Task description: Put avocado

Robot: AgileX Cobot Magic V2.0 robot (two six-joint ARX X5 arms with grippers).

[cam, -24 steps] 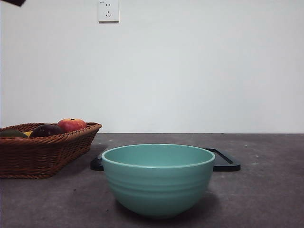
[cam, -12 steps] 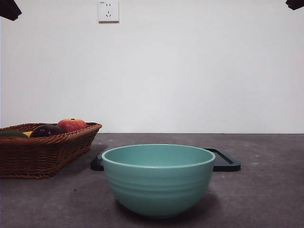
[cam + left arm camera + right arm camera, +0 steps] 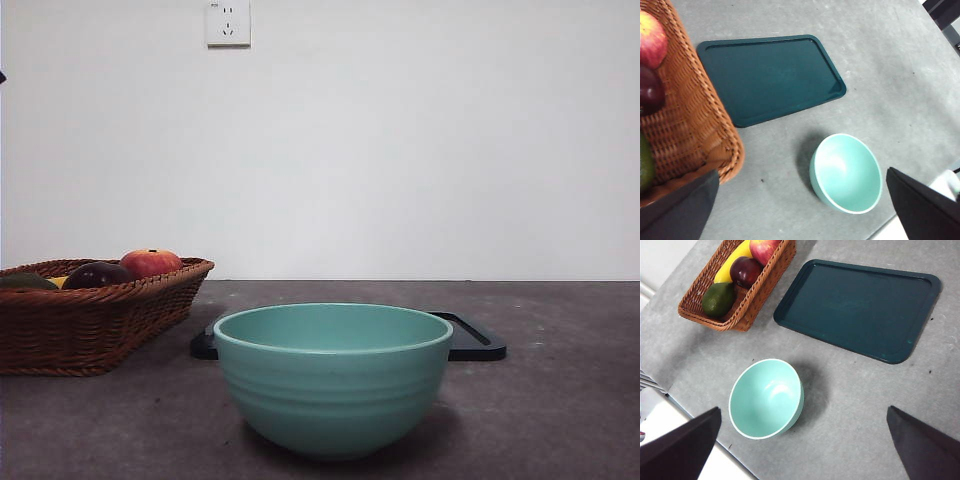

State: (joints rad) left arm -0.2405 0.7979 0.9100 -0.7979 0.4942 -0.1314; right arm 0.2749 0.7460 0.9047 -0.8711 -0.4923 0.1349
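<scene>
1. The avocado lies in the wicker basket, at the end of the row of fruit nearest the bowl's side of the tabletop. In the front view only its dark-green top shows above the basket rim, at the far left edge. In the left wrist view a sliver of it shows at the picture's edge.
2. Next to the avocado in the basket sits a dark maroon fruit, touching or just beside it. Beyond that is a red apple. A banana lies along the basket's wall beside them.
3. The basket stands on the grey tabletop, just beside a dark green tray. The tray lies flat and holds nothing.
4. A pale green bowl stands upright on the tabletop, near the tray but apart from it and from the basket. It holds nothing. In the front view the bowl stands nearest the camera, with the tray behind it.
5. The left gripper hangs high above the tabletop, at the far left, on the basket's side. Its jaws are wide apart and hold nothing.
6. The right gripper also hangs high, off to the right of the bowl and tray. Its jaws are wide apart and hold nothing.
7. A white wall socket sits on the wall behind the tabletop.
</scene>
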